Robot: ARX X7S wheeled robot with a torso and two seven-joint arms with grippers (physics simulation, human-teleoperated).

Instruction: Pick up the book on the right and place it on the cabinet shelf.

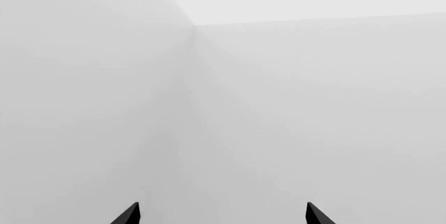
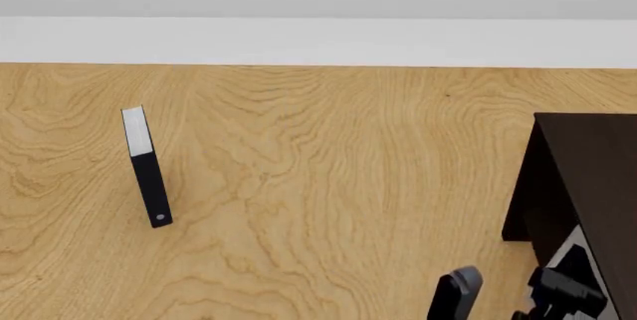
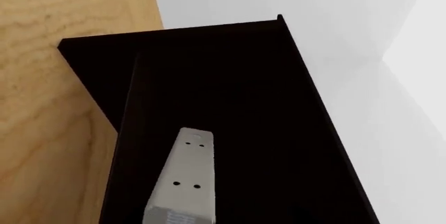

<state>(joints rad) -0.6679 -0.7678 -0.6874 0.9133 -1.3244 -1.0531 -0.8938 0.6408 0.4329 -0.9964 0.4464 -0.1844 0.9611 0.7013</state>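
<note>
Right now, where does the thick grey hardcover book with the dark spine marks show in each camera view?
Head view: the thick grey hardcover book is a pale sliver at the lower right, against the very dark brown wooden cabinet.
Right wrist view: close to the camera, its marked spine facing it, with the cabinet behind.
Left wrist view: not in it; only pale walls.
Shared landmark: the cabinet, in the head and right wrist views.

Head camera looks forward and down over the wooden surface (image 2: 318,186), far wall on top, dark cabinet (image 2: 587,178) at right. Right wrist camera sits close above that same cabinet (image 3: 209,88), sharing it and the surface. Left wrist camera faces only a bare wall corner (image 1: 194,25), fingers (image 1: 129,214) at its edge.
</note>
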